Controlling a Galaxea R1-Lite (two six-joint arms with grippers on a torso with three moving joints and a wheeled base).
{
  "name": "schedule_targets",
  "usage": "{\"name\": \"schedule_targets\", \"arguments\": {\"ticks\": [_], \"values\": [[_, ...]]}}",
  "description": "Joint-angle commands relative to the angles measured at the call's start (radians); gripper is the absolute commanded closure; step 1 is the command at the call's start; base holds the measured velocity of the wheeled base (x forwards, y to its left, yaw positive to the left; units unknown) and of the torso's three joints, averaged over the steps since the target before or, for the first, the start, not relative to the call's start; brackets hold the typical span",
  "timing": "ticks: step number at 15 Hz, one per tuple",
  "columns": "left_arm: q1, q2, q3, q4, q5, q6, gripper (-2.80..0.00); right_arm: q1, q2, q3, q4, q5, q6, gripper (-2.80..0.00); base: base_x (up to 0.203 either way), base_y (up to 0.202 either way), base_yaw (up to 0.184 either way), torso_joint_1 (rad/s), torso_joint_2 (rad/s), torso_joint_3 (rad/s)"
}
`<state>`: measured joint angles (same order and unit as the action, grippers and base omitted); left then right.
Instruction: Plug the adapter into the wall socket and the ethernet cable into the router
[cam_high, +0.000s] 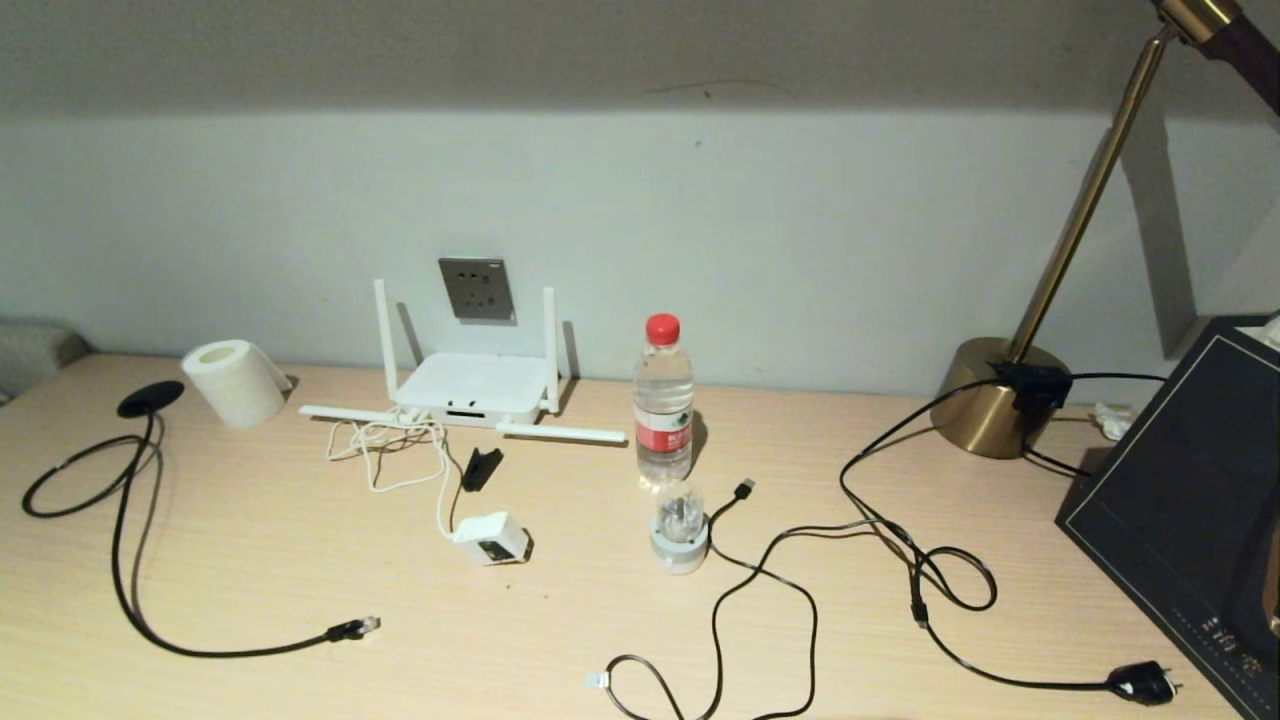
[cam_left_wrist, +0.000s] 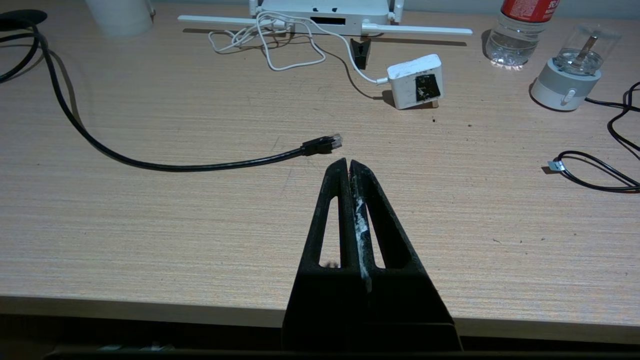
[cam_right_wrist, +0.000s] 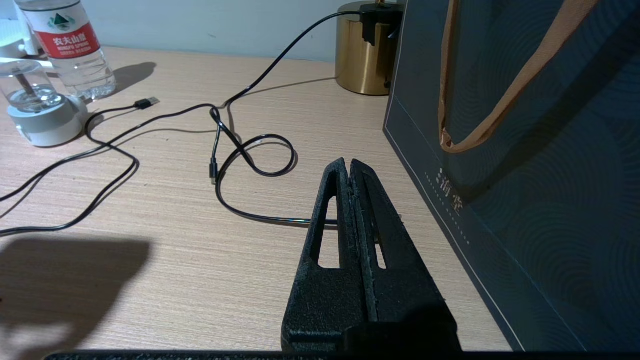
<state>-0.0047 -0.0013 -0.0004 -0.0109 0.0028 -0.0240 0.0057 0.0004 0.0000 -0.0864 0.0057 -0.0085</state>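
The white adapter (cam_high: 492, 539) (cam_left_wrist: 415, 81) lies on the table on its thin white cord, dark face to the front. On the wall behind is the grey wall socket (cam_high: 476, 289). Below it the white router (cam_high: 472, 389) (cam_left_wrist: 325, 8) rests against the wall, two antennas upright and two lying flat. The black ethernet cable (cam_high: 140, 600) runs across the left of the table; its clear-tipped connector (cam_high: 354, 629) (cam_left_wrist: 323, 144) lies loose. My left gripper (cam_left_wrist: 348, 162) is shut and empty, just short of that connector. My right gripper (cam_right_wrist: 348, 162) is shut and empty, over the lamp cord beside the bag.
A water bottle (cam_high: 663, 401), a round white-and-clear device (cam_high: 679, 528), a black clip (cam_high: 481, 468) and a paper roll (cam_high: 236, 382) stand on the table. A black USB cable (cam_high: 775, 560), the brass lamp (cam_high: 992, 408) with its cord and a dark gift bag (cam_high: 1190, 510) fill the right side.
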Motion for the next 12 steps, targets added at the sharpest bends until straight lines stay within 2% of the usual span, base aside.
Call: {"name": "schedule_targets", "arguments": {"ticks": [1, 9, 10, 12], "values": [[0.000, 0.001, 0.002, -0.004, 0.000, 0.000, 0.00, 0.000, 0.001, 0.032, -0.001, 0.000, 0.001, 0.00, 0.000, 0.000, 0.000, 0.000, 0.00, 0.000], [0.000, 0.000, -0.001, -0.016, -0.006, 0.019, 0.00, 0.000, 0.001, 0.032, -0.001, 0.000, 0.000, 0.00, 0.000, 0.000, 0.000, 0.000, 0.00, 0.000], [0.000, 0.005, -0.041, -0.019, -0.024, 0.023, 0.00, 0.000, 0.001, 0.034, -0.005, 0.000, 0.002, 0.00, 0.000, 0.000, 0.000, 0.000, 0.00, 0.000], [-0.003, 0.095, -0.219, -0.014, -0.086, 0.030, 0.00, 0.000, 0.001, 0.035, -0.009, 0.002, -0.002, 0.00, 0.000, 0.000, 0.000, 0.000, 0.00, 0.000]]}}
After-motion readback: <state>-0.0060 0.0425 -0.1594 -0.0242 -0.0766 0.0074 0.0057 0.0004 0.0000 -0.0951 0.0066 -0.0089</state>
